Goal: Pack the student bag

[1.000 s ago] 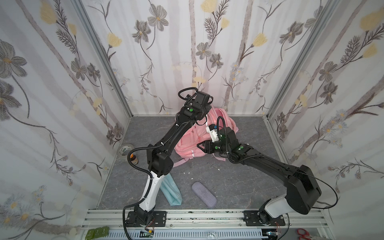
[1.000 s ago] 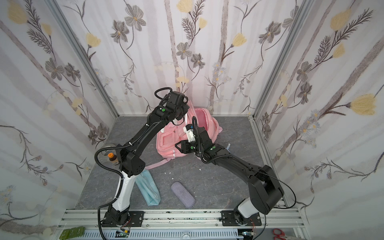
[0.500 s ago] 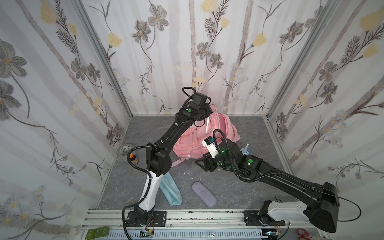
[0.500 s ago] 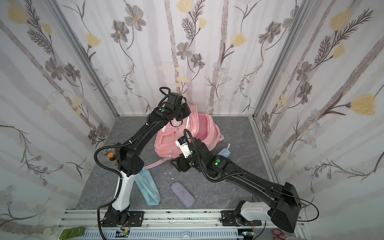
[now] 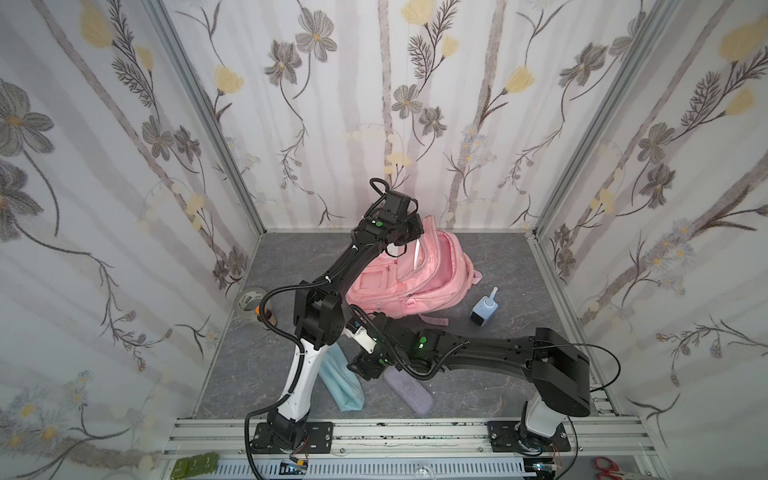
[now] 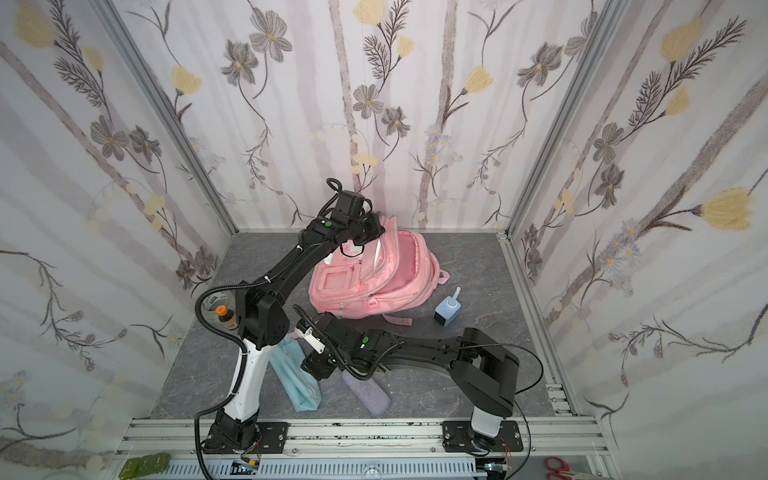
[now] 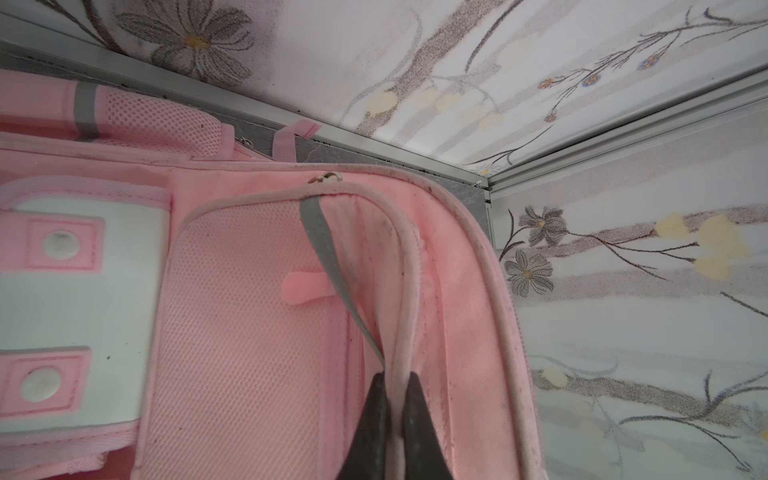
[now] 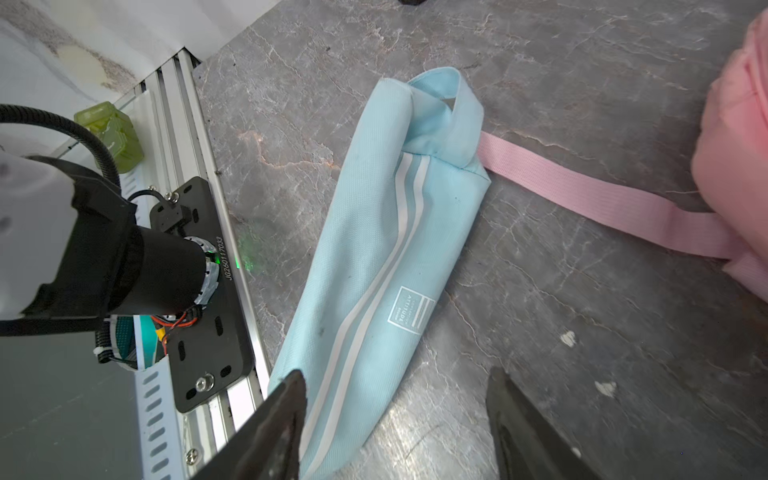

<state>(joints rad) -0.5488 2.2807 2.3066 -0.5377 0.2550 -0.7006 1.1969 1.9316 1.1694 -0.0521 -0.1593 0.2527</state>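
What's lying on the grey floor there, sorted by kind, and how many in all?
Bags: 1 (student bag)
Pouches and cases: 2 (teal pouch, purple case)
Bottles: 2 (blue bottle, orange-capped bottle)
Tape roll: 1
Total: 6

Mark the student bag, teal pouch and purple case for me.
student bag (image 5: 419,286): in a top view, on its lower front fabric.
teal pouch (image 8: 353,249): right wrist view, on its fabric body beside the white stripes.
purple case (image 5: 410,392): in a top view, on the middle of its visible top.
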